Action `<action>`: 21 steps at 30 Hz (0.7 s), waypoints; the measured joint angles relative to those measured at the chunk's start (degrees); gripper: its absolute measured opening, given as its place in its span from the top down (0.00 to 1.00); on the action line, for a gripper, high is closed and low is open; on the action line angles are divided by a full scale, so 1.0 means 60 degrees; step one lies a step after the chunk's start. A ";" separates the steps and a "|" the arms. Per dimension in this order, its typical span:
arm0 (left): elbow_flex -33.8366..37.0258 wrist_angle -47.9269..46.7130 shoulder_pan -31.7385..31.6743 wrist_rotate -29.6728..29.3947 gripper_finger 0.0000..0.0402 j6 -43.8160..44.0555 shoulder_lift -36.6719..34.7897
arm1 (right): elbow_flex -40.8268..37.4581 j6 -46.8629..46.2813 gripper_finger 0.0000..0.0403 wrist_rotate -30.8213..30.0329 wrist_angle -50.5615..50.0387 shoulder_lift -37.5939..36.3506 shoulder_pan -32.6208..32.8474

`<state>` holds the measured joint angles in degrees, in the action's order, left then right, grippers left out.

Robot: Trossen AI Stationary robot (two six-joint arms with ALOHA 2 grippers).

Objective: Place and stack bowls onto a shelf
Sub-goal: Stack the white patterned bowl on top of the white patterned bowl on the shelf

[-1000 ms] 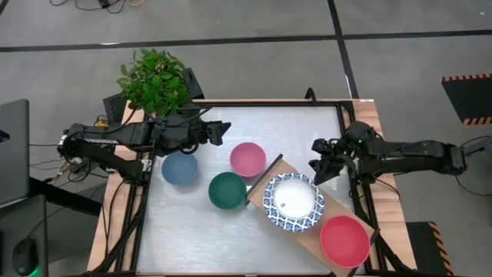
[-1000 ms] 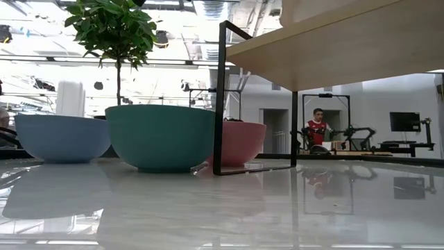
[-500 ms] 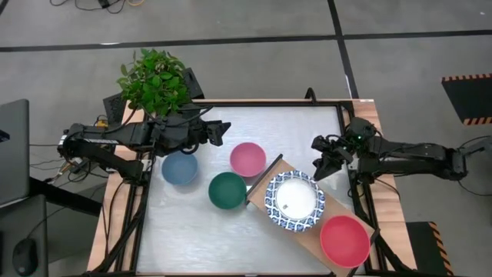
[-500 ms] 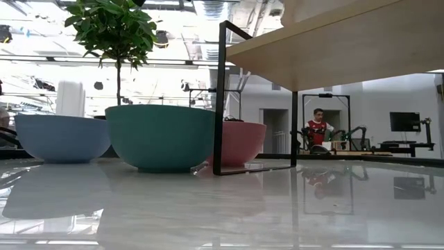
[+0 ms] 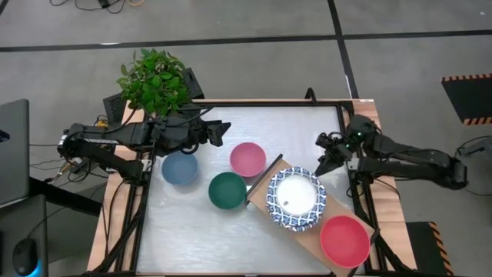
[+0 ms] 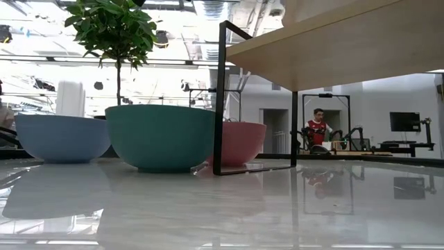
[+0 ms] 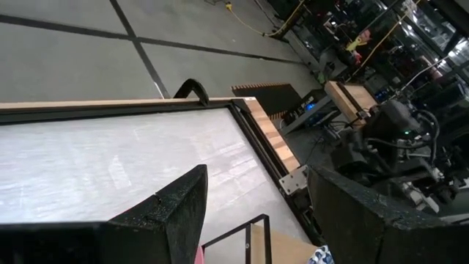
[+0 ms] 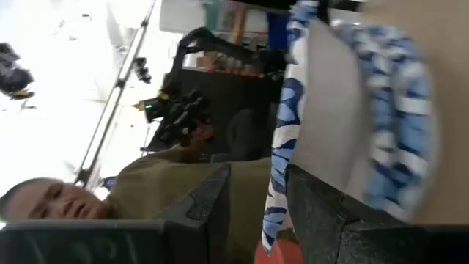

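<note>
The shelf (image 5: 310,238) is a light-wood board lying slantwise at the table's near right; in the low view its board (image 6: 347,42) stands on a black frame. A white bowl with a blue patterned rim (image 5: 296,201) and the red bowl (image 5: 344,240) sit on it. The pink bowl (image 5: 247,159), green bowl (image 5: 227,190) and slate blue bowl (image 5: 179,168) rest on the tabletop. My right gripper (image 5: 324,156) is open, at the patterned bowl's far right rim (image 8: 282,147), with the rim between its fingers. My left gripper (image 5: 221,131) is open, above the table left of the pink bowl.
A potted plant (image 5: 152,81) stands at the table's far left corner, behind my left arm. The white tabletop (image 5: 292,131) is bare along its far part and near left. A person (image 8: 146,198) shows beyond the table in the right wrist view.
My right gripper has opened at the patterned bowl's rim. The bowl stays on the shelf. My left arm has kept still.
</note>
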<state>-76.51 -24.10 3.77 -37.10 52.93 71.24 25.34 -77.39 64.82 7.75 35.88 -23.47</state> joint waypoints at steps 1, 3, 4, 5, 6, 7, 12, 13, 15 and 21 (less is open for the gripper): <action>0.0000 0.0000 0.0000 0.0000 0.46 0.0000 0.0000 | 0.0000 0.0247 0.62 -0.0003 -0.0381 -0.0066 -0.0050; 0.0000 0.0003 0.0000 0.0000 0.46 0.0000 0.0000 | 0.0000 0.0737 0.62 -0.0013 -0.1201 -0.0158 -0.0123; 0.0000 0.0000 0.0000 0.0000 0.46 0.0000 0.0000 | 0.0000 0.0954 0.62 -0.0018 -0.1569 -0.0191 -0.0126; 0.0000 0.0000 0.0000 0.0000 0.46 0.0000 0.0000 | 0.0000 0.1156 0.62 -0.0031 -0.1886 -0.0186 -0.0126; 0.0000 0.0000 0.0000 0.0000 0.46 0.0000 0.0000 | 0.0000 0.1325 0.62 -0.0038 -0.2177 -0.0180 -0.0126; 0.0000 0.0000 0.0000 0.0000 0.46 -0.0002 0.0000 | 0.0000 0.1440 0.62 -0.0041 -0.2406 -0.0180 -0.0126; 0.0000 0.0000 0.0000 0.0010 0.46 -0.0181 0.0000 | 0.0000 0.1701 0.62 -0.0139 -0.3021 -0.0183 -0.0124; 0.0000 0.0003 0.0000 0.0011 0.46 -0.0226 0.0000 | 0.0000 0.1711 0.62 -0.0164 -0.3048 -0.0183 -0.0125; 0.0000 -0.0002 0.0000 0.0018 0.46 -0.0336 0.0000 | 0.0004 0.1684 0.62 -0.0306 -0.3038 -0.0183 -0.0123; 0.0003 -0.0223 0.0000 0.0041 0.46 -0.0408 0.0004 | 0.0412 0.1721 0.62 -0.0371 -0.3157 -0.0183 -0.0133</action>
<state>-76.49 -25.44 3.77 -36.85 50.48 71.26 27.82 -67.07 62.60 -11.19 34.79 -24.27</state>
